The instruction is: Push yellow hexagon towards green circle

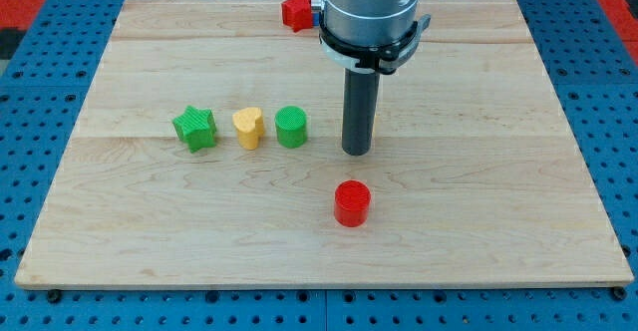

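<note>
1. Three blocks in a row, worktop [478,261] left of centre: green star [194,128], yellow block [248,127], green circle [291,127].
2. Yellow block sits just left of the circle, a hair apart; looks heart-like, not clearly a hexagon.
3. My tip [358,152] stands right of the circle, apart.
4. Red cylinder [351,202] below my tip; red star [295,12] at top edge.
5. No pincer on this rod.

wooden board [478,231] with coloured blocks

My tip [358,152] rests on the wooden bench [498,171]. Just to its left in the view stands the green circle [291,128], then the yellow block [248,128], then a green star [194,129]. A red cylinder [351,203] sits below the tip; another red block [295,12] lies well above it.
</note>
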`<action>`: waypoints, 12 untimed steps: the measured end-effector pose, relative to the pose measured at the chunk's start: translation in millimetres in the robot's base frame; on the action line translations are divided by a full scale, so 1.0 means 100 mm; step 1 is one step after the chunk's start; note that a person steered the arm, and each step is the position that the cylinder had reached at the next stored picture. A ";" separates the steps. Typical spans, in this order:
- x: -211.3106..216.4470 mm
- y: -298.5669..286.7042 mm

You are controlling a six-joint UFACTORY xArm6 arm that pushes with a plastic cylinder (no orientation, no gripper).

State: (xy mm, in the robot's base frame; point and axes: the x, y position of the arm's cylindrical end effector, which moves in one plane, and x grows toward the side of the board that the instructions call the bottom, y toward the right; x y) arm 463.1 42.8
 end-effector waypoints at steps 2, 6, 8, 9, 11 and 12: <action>-0.15 0.91; -0.30 0.45; -0.41 0.43; -0.52 0.38; -0.47 0.37; -0.47 0.37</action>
State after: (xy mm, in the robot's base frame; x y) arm 415.8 80.0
